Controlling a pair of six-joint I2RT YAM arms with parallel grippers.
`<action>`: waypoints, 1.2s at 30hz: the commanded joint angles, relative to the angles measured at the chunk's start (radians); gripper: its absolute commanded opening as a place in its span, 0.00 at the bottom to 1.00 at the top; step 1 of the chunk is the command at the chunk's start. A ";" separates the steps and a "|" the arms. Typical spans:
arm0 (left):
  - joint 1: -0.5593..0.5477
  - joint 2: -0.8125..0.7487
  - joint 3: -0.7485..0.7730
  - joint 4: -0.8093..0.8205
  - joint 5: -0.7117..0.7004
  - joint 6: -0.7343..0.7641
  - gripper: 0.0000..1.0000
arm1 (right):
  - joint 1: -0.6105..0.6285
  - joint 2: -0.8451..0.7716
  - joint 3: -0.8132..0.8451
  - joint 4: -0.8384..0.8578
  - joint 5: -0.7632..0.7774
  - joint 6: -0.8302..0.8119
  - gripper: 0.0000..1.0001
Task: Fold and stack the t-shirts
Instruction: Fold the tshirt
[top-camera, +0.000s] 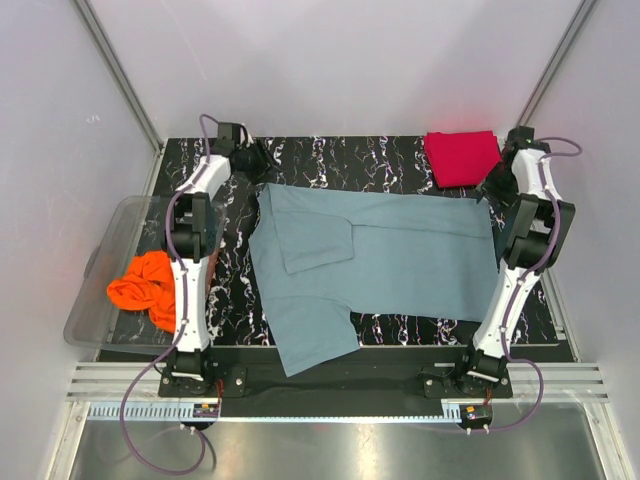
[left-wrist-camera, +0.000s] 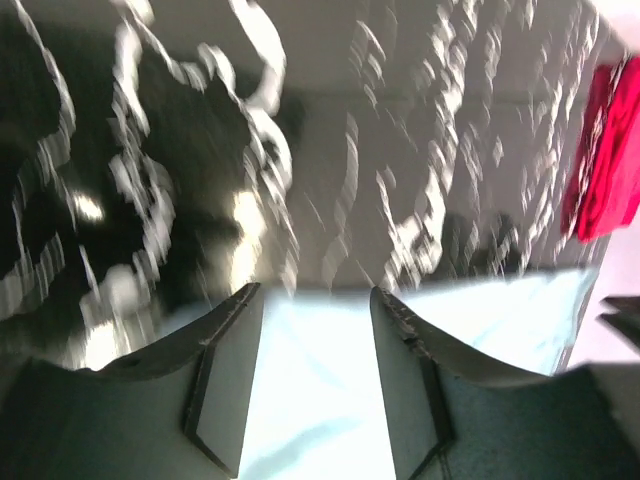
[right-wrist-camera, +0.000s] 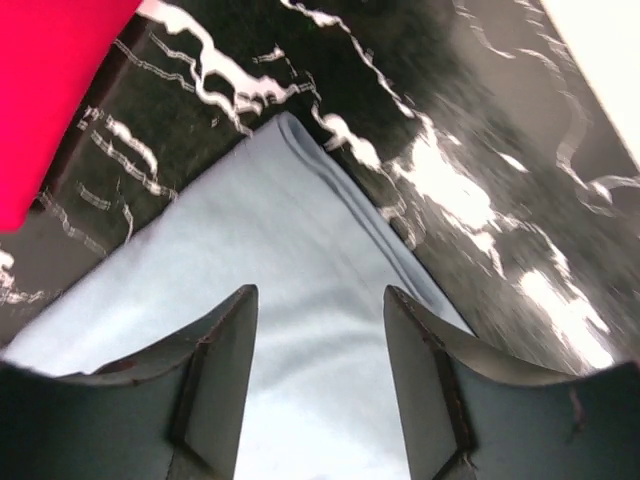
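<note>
The grey-blue t-shirt (top-camera: 380, 260) lies spread on the black marbled table, one sleeve folded over its middle and one sticking out at the near edge. My left gripper (top-camera: 258, 165) is open above the shirt's far left corner; pale cloth (left-wrist-camera: 320, 390) shows between its fingers. My right gripper (top-camera: 493, 186) is open above the far right corner (right-wrist-camera: 300, 260). The red t-shirt (top-camera: 462, 157) lies folded at the far right of the table, and it shows in the left wrist view (left-wrist-camera: 605, 160) and the right wrist view (right-wrist-camera: 50, 90). The orange t-shirt (top-camera: 145, 288) lies bunched in the clear bin.
The clear plastic bin (top-camera: 105, 262) sits on the table's left edge beside the left arm. White walls and metal frame posts close in the back and sides. The table's marbled surface (top-camera: 340, 160) shows beyond the shirt.
</note>
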 joint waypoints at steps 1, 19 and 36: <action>-0.046 -0.273 -0.063 -0.017 -0.069 0.095 0.53 | 0.002 -0.125 0.054 -0.145 0.080 -0.037 0.61; -0.308 -1.259 -1.199 -0.129 -0.133 0.125 0.54 | 0.319 -0.767 -0.772 -0.002 -0.317 0.054 0.66; -0.864 -1.614 -1.640 -0.338 -0.555 -0.543 0.55 | 0.341 -1.275 -1.166 -0.010 -0.429 0.075 0.67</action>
